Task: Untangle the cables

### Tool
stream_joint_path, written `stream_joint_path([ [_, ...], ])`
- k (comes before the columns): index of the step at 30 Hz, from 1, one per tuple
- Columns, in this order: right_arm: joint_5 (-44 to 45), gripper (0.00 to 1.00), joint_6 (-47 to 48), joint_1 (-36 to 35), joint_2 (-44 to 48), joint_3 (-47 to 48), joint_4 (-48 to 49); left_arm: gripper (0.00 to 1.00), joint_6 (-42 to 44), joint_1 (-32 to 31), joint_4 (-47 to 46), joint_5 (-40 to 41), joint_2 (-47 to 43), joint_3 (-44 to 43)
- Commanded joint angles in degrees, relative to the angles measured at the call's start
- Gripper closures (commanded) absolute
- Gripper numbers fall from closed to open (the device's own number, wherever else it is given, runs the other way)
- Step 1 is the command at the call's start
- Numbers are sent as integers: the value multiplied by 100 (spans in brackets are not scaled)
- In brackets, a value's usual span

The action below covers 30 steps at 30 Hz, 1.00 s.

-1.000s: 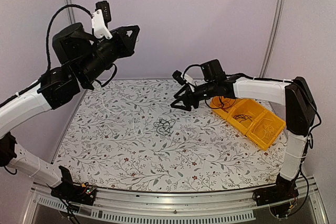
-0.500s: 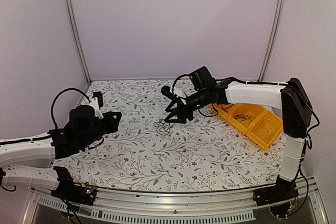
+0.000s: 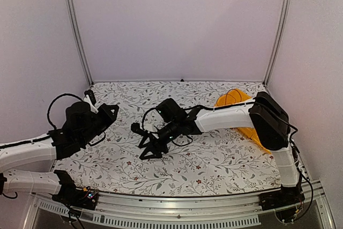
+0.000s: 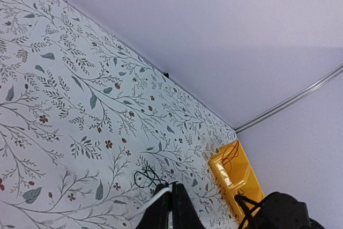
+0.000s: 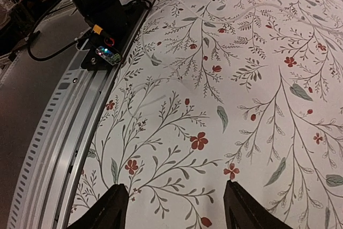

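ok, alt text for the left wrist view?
The left arm's shut fingers at the bottom edge appear to pinch a whitish wire trailing lower left. Just beyond, a small black cable clump lies on the floral tablecloth, with a yellow bin to the right.

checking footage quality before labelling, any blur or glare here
Top external: even light, sharp, metal corner posts slant. Left wrist: tilted, glare on the yellow plastic bin. Right wrist: black right hand's fingers soft at the bottom edge.

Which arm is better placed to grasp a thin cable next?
Right, probably: the right gripper is open, low over the floral cloth, a thin whitish cable ahead. The left gripper is shut.
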State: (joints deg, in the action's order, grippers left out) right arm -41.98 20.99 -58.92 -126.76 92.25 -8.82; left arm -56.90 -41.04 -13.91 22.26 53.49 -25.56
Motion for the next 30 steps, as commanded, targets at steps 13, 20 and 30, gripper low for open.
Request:
stream_joint_path([
  [13, -375, 30, -2386, -625, -1255, 283, 1858, 100, -629, 460, 530, -174, -155, -150],
  [20, -418, 35, -3048, -726, -1666, 576, 2157, 100, -545, 474, 535, -283, -181, -225],
  [30, -302, 37, -3281, -1010, -2106, 1057, 2302, 100, -356, 469, 591, -351, -246, -327],
])
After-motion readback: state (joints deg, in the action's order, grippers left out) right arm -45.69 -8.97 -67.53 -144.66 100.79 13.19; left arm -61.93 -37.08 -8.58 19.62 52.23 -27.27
